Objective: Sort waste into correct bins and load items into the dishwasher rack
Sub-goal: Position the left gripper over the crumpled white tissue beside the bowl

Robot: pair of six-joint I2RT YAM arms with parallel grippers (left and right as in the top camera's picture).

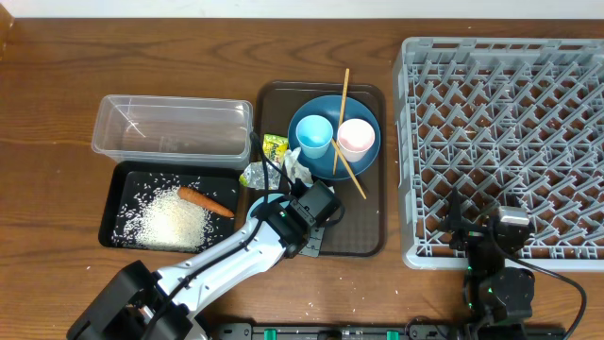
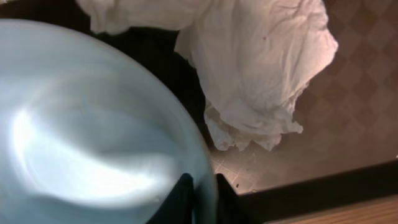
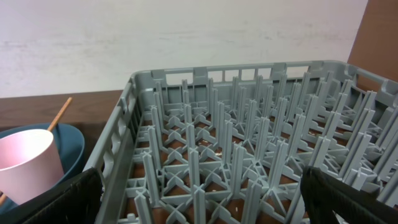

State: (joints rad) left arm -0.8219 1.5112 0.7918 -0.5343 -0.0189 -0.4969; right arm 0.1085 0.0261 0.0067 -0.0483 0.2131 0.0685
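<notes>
The left end effector (image 2: 203, 190) was clamped on the rim of the small pale blue bowl (image 2: 93, 124), just beside a crumpled white tissue (image 2: 261, 68) on the brown tray (image 1: 368, 222), while the right end effector (image 3: 202, 202) hung wide open and empty at the near edge of the grey dishwasher rack (image 3: 249, 137).

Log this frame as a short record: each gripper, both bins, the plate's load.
left gripper: shut on pale blue bowl rim, beside tissue
right gripper: open, empty, at rack near edge
black tray: rice, carrot
clear tub: empty
blue plate: light blue cup, pink cup, chopsticks
</notes>
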